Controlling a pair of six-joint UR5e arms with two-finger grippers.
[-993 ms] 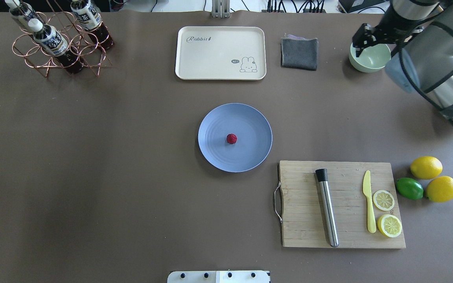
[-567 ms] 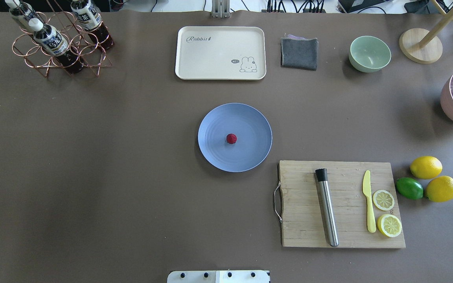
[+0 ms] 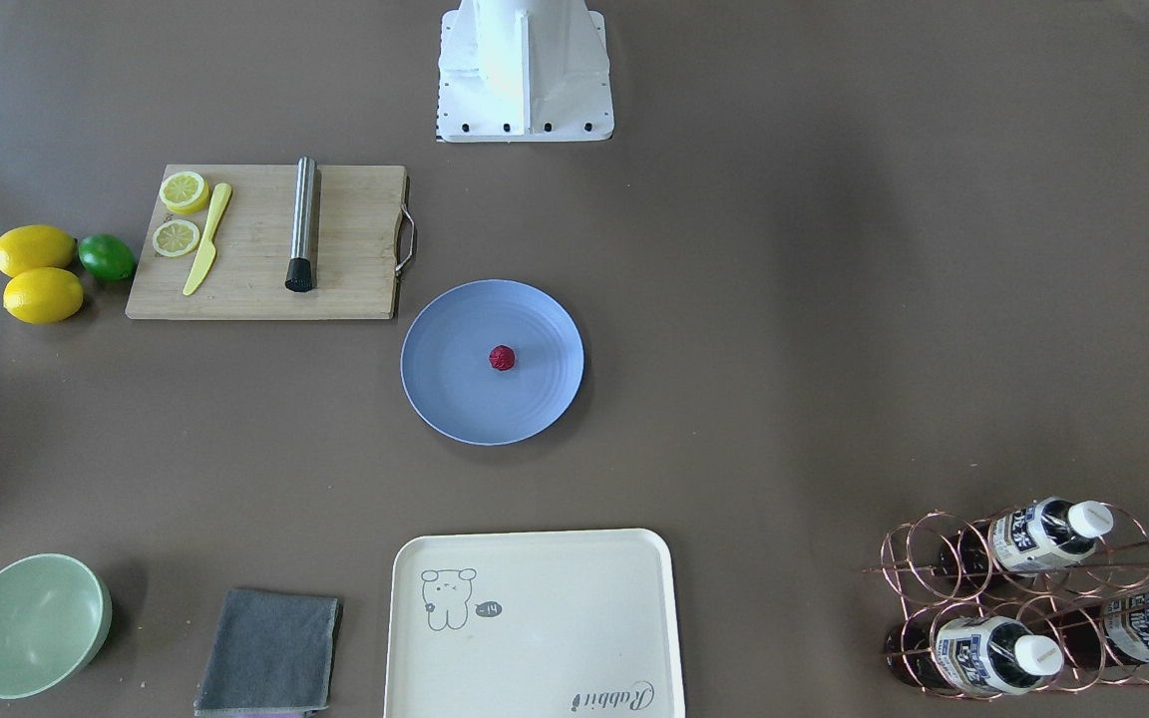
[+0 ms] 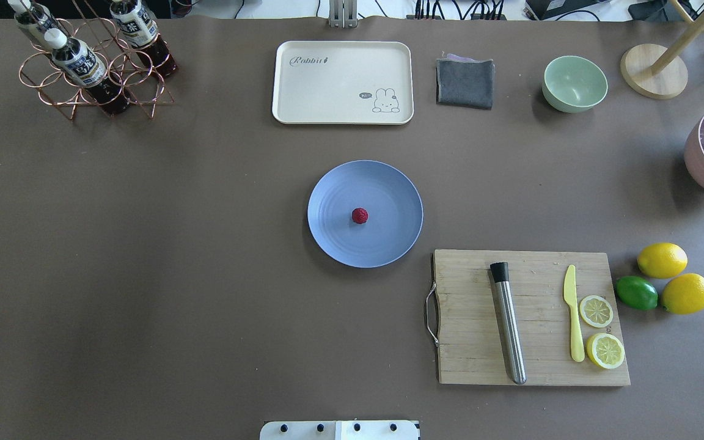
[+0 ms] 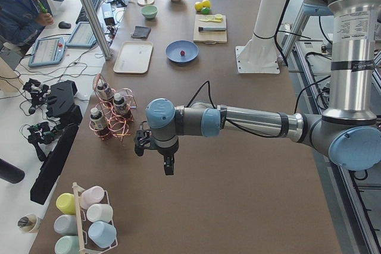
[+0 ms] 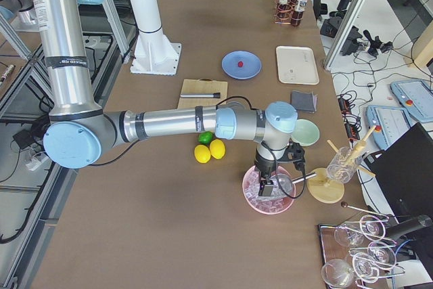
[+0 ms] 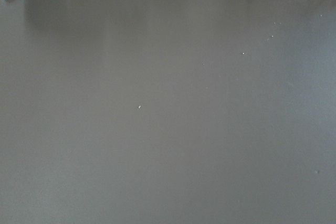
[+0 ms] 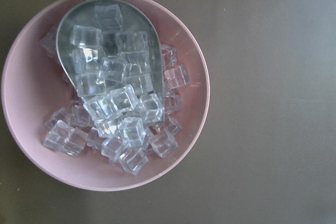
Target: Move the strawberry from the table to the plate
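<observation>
Start at your left. The left arm's forearm [image 5: 250, 122] lies stretched out level above the wide matte grey-brown table [image 4: 175, 275]. Its wrist is bent so that the left gripper [image 5: 168, 169] points straight down over bare surface, near the copper wire rack of bottles [image 4: 92, 73]. Only the side view catches it and its wrist camera gives you plain tabletop, so you cannot tell whether its fingers are apart or together.

Moving right, you have the cream rectangular tray [image 4: 343, 82] at the far edge. Nearer the robot, mid-table, is the round periwinkle-blue plate [image 4: 388, 183]. The small dark-red bumpy strawberry [image 4: 360, 215] sits on that plate at about its centre, with no gripper near it.

Further right you see the folded grey cloth [image 4: 465, 82] and the pale green bowl [image 4: 574, 82]. Nearer the robot, the wooden cutting board [image 4: 468, 348] carries a steel muddler [image 4: 509, 333], a yellow plastic knife [image 4: 573, 318] and two lemon slices [image 4: 596, 311]. A lime [image 4: 637, 293] and two whole lemons [image 4: 662, 260] lie just beside it.

At your far right, the right arm reaches out level with its wrist turned down. The right gripper [image 6: 266, 186] hangs over the pink bowl of ice cubes [image 8: 184, 51], where a metal scoop [image 8: 105, 51] rests. You cannot tell the state of its fingers either.
</observation>
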